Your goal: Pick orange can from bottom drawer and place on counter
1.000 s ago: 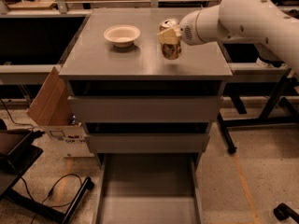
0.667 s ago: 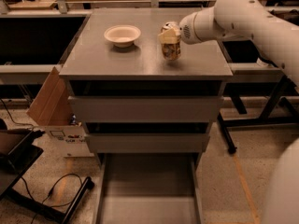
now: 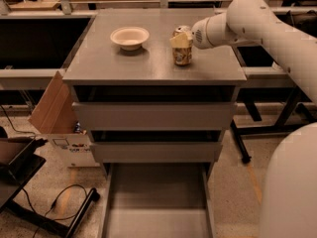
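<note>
The orange can (image 3: 183, 55) stands upright on the counter (image 3: 124, 66), right of centre. My gripper (image 3: 181, 36) reaches in from the right, with its pale fingers around the can's upper part. The white arm stretches from the upper right across to the can. The bottom drawer (image 3: 157, 202) is pulled out at the bottom of the view, and its grey floor shows nothing on it.
A white bowl (image 3: 129, 37) sits on the counter left of the can. Two upper grey drawers (image 3: 153, 115) are pushed in. A cardboard box (image 3: 52, 108) leans at the cabinet's left. Cables and a dark stand lie on the floor at left. Dark benches flank both sides.
The gripper has lowered the can onto the counter. The arm's near body has come further into view at the lower right.
</note>
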`<state>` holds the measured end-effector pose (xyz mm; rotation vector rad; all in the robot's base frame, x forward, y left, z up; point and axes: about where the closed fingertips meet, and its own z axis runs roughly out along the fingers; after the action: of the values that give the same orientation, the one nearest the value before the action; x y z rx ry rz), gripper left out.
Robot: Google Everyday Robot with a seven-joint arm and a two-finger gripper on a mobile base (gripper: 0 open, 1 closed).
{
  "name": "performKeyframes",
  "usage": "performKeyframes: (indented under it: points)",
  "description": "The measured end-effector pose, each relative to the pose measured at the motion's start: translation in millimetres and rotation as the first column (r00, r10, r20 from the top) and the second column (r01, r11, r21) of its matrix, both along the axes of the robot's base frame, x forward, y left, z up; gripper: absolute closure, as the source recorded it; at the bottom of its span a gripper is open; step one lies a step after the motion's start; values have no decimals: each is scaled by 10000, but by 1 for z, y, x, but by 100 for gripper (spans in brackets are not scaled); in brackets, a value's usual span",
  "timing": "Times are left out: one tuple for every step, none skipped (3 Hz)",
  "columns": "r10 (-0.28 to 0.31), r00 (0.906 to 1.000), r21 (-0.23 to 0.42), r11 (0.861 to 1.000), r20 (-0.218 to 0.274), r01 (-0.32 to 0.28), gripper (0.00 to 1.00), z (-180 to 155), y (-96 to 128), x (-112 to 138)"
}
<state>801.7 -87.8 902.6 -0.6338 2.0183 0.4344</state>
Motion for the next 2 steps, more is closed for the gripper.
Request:
performKeyframes:
  points:
    - [35,10000,4,10000,-28,-35,53,-2,3,0]
    - [81,9999,7,10000,-65,-81,22,-5,6,1]
